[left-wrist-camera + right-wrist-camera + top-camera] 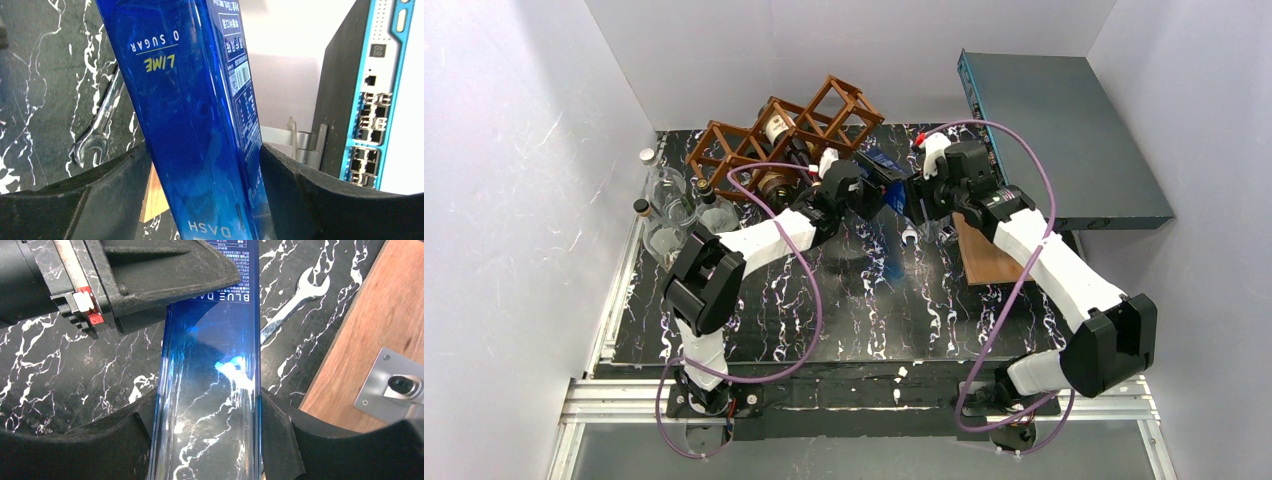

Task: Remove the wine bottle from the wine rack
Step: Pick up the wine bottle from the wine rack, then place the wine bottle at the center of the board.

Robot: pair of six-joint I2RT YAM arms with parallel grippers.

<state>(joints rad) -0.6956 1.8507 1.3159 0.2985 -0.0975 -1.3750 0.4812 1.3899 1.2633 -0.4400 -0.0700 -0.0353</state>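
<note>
I have the blue bottle [185, 100] off the wine rack [796, 120], right hand [207, 402] clamped on it, left hand [202, 152] grip unclear; set-down remains.

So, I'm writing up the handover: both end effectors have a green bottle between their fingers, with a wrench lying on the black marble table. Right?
No: the bottle is blue, not green, as both wrist views show. The rest holds: the left end effector and right end effector each have it between their fingers, and the wrench lies on the black marble table.
</note>
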